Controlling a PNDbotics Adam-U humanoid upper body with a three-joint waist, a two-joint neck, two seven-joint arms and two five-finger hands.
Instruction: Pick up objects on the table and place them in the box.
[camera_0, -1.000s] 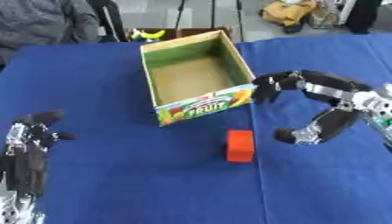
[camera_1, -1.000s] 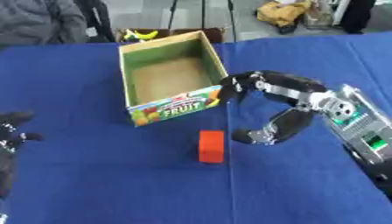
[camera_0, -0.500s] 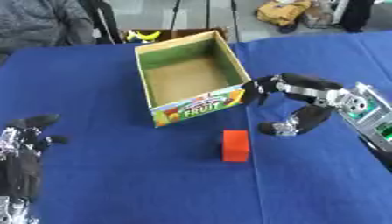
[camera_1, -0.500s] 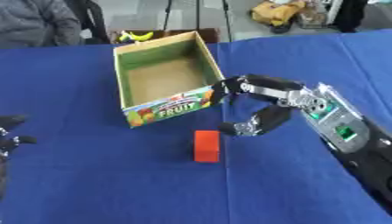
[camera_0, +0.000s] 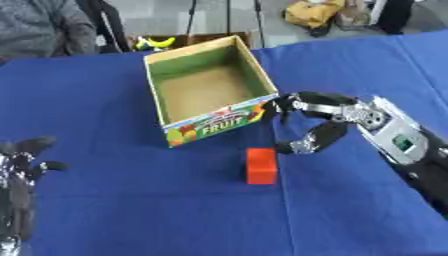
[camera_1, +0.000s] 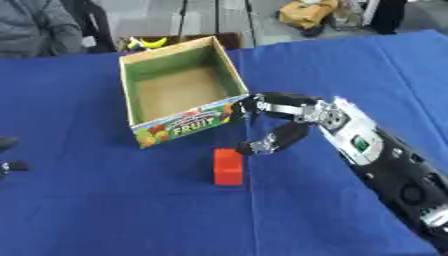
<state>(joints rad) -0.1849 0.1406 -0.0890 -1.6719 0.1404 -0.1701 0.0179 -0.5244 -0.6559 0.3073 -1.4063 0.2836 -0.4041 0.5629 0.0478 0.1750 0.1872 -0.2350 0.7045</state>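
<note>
A red-orange block (camera_0: 261, 165) stands on the blue table, just in front of the box. The cardboard fruit box (camera_0: 215, 121) is open at the top and looks empty inside. My right hand (camera_0: 325, 126) comes in from the right and hovers just right of the block, open, with fingers and thumb spread in a wide arc and nothing between them. Its thumb tip (camera_0: 293, 148) sits close to the block's upper right corner, apart from it. My left hand (camera_0: 22, 172) hovers at the lower left edge, fingers relaxed.
The blue cloth (camera_0: 131, 210) covers the whole table. A seated person (camera_0: 39, 27) is at the far left edge, beyond the table. A yellow thing (camera_0: 157, 42) and a yellow bag (camera_0: 315, 11) lie past the far edge.
My right hand has moved down and slightly left, from just right of the block to right beside it and the box's front corner. The block and box stay put.
</note>
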